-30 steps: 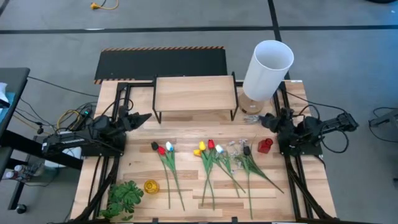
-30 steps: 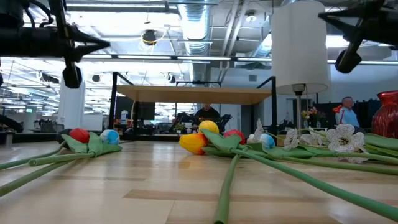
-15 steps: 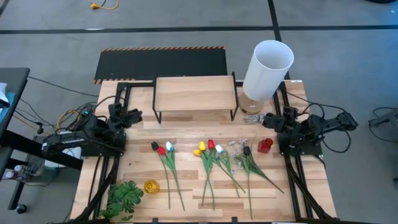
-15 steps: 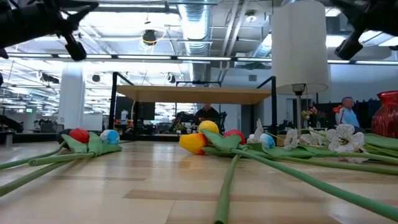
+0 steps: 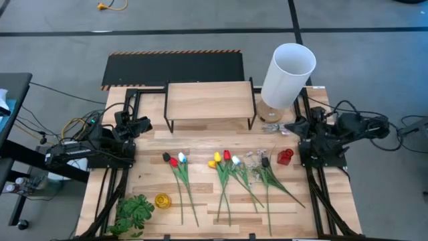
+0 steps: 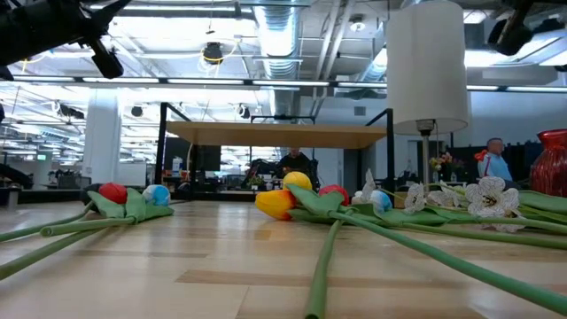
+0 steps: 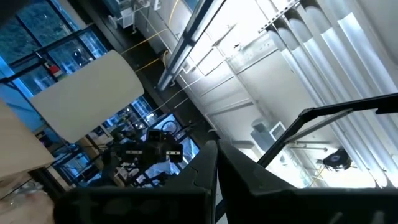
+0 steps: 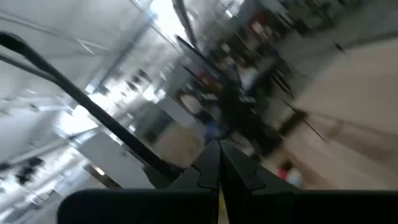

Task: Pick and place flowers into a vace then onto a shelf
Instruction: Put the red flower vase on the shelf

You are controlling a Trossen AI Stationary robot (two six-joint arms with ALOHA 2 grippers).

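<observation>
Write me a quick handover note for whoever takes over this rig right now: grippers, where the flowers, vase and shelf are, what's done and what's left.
Left gripper: shut, empty, raised at the table's left edge, near the shelf's left end.
Right gripper: shut, empty, raised at the right edge, beside the lamp's base.
Flowers: all lying flat mid-table, a left bunch of three tulips, a centre tulip bunch and the white blossom spray.
Red vase: standing at the table's right, no flowers in it.
Shelf: back centre, nothing on top.
Done: nothing.
Left: load flowers into the vase, then set it on the shelf.
</observation>
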